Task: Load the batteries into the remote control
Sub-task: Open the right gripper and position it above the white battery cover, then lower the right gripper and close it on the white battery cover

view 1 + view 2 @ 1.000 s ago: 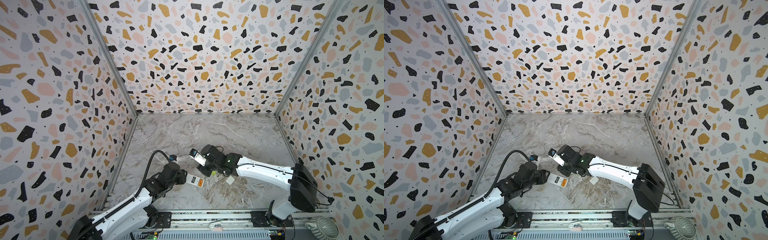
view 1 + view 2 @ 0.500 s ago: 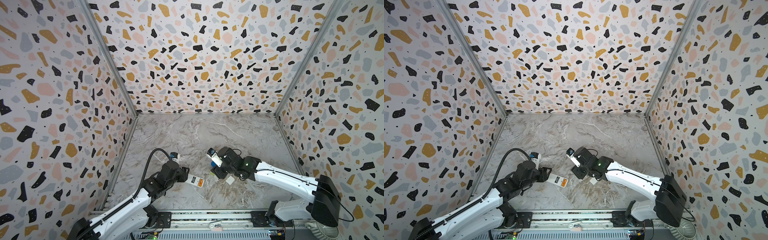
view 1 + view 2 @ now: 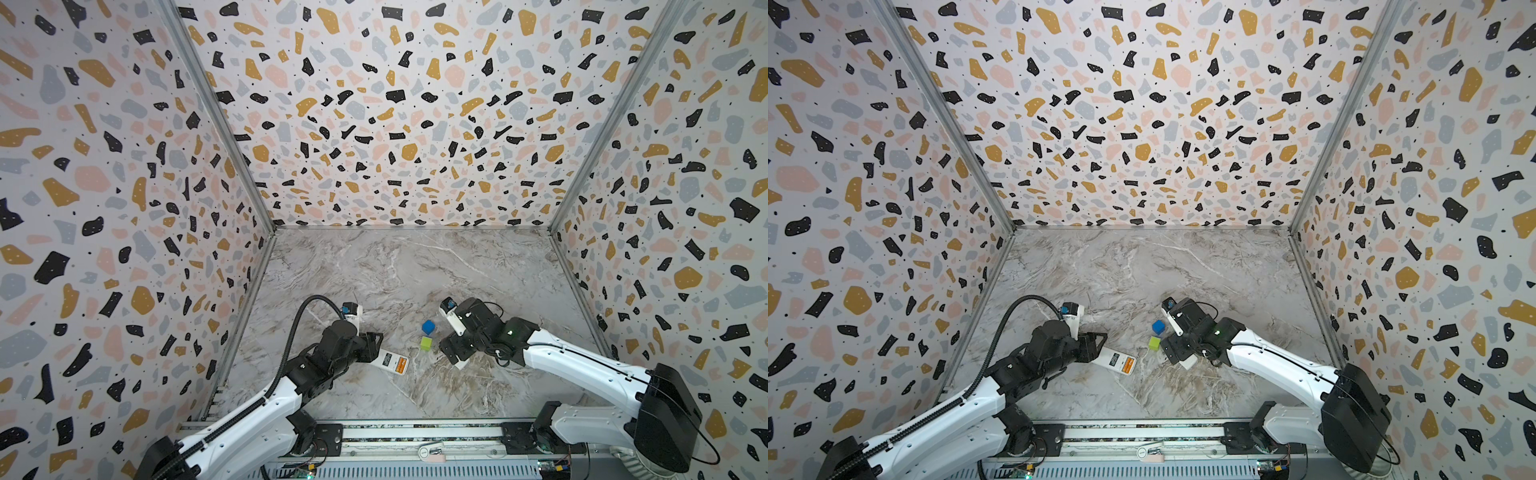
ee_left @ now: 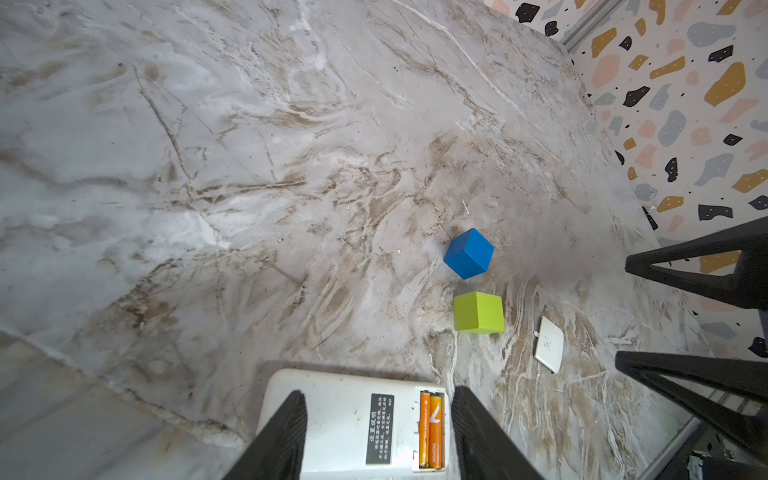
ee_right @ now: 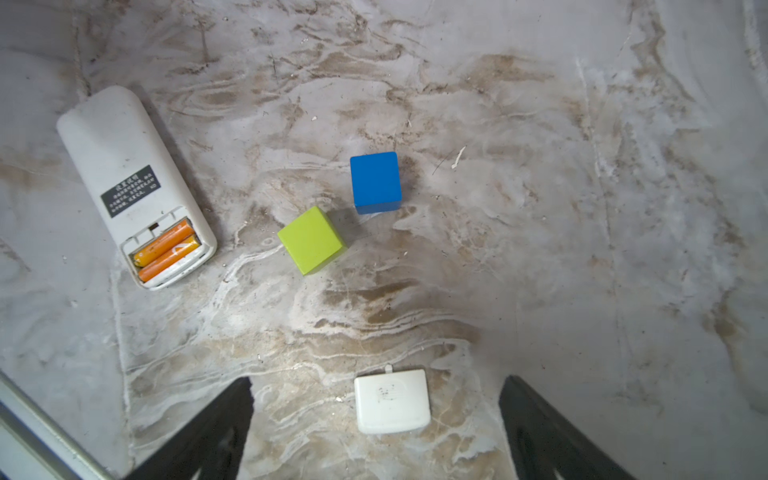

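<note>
The remote control point(image 3: 388, 360) point(image 3: 1114, 360) lies white back up near the table's front left. Its battery bay is uncovered, and the two orange batteries point(image 4: 430, 430) point(image 5: 166, 249) lie side by side inside it. My left gripper point(image 3: 376, 347) point(image 4: 377, 392) is open low over the remote. One finger point(image 4: 286, 428) is above the remote's back and the other stands just past the battery end. My right gripper point(image 3: 451, 351) point(image 5: 378, 382) hangs wide open over a small white square piece point(image 5: 392, 401), holding nothing.
A blue cube point(image 3: 428, 327) point(image 5: 375, 180) and a green cube point(image 3: 425, 343) point(image 5: 311, 240) sit between the two grippers. The white square piece point(image 4: 549, 344) lies flat just right of the cubes. Patterned walls enclose the table on three sides.
My right gripper drew back to the right, away from the remote, and its jaws spread wide. The cubes came into view. My left gripper's jaws widened a little.
</note>
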Robot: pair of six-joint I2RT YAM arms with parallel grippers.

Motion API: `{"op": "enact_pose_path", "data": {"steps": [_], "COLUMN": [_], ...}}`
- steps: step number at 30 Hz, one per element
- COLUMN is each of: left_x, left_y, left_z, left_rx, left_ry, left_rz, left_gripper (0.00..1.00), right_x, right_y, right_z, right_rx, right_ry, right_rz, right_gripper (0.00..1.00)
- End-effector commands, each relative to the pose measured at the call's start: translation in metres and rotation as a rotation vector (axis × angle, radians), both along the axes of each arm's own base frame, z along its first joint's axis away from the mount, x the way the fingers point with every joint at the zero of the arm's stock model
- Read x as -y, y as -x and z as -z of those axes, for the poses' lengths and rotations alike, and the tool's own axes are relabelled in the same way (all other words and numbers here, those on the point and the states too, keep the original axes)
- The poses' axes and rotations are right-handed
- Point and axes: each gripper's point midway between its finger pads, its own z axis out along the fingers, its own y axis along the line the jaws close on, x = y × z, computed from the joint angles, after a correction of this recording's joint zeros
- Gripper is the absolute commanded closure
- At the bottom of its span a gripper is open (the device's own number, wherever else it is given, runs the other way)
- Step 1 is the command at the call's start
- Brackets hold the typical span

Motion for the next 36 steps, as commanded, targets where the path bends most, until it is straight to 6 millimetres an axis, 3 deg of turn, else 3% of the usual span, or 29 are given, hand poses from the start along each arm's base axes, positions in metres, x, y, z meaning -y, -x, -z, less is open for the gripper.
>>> {"op": "enact_pose_path", "data": {"steps": [1,18,36], "left_x": [0.004,0.010,0.015], "left_y": [-0.005,0.000,0.001], "left_z": [-0.010,-0.009,-0.025], "left_rx": [0.046,0.064,0.113], "left_ry": [0.031,0.090,0.130], "left_rz": [0.012,0.039,0.073], "left_gripper": [0.41,0.41,0.40], "right_x": [0.004,0.017,0.029], "right_y": [0.008,0.021,0.033], "right_z": [0.006,0.045,0.081], "right_rx": [-0.061,-0.224,-0.369], "right_ry": [-0.014,0.050,0.104], "right_rz": [0.043,0.155,0.245], "right_gripper": [0.01,0.01,0.01]}}
